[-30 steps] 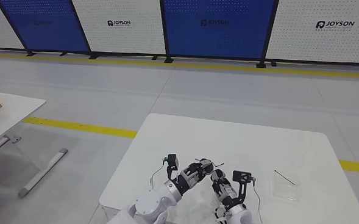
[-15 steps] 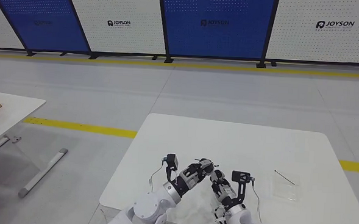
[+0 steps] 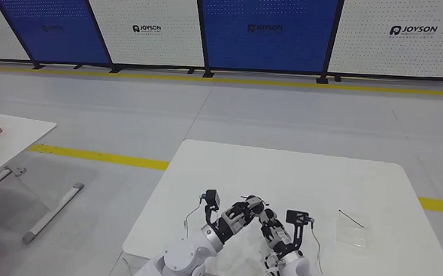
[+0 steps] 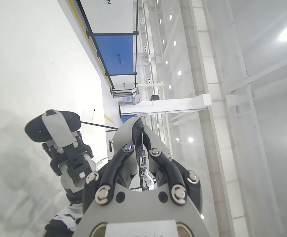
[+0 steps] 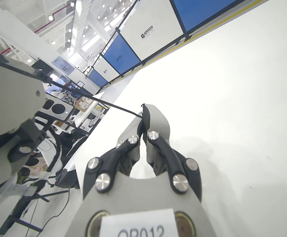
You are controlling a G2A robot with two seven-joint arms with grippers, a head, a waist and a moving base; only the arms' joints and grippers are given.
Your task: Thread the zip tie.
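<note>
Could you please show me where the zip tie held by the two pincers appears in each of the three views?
Left wrist view: the zip tie runs as a black strap from the right pincer to the left pincer.
Right wrist view: it slants away from the right pincer's tip.
Top view: too thin to tell, where left pincer meets right pincer.
Shared landmark: the blue fence panels.

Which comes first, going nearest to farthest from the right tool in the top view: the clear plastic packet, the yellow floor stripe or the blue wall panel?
1. Clear plastic packet, on the white table, to the right of the right tool.
2. Yellow floor stripe, past the table's far edge.
3. Blue wall panel, at the back.
</note>
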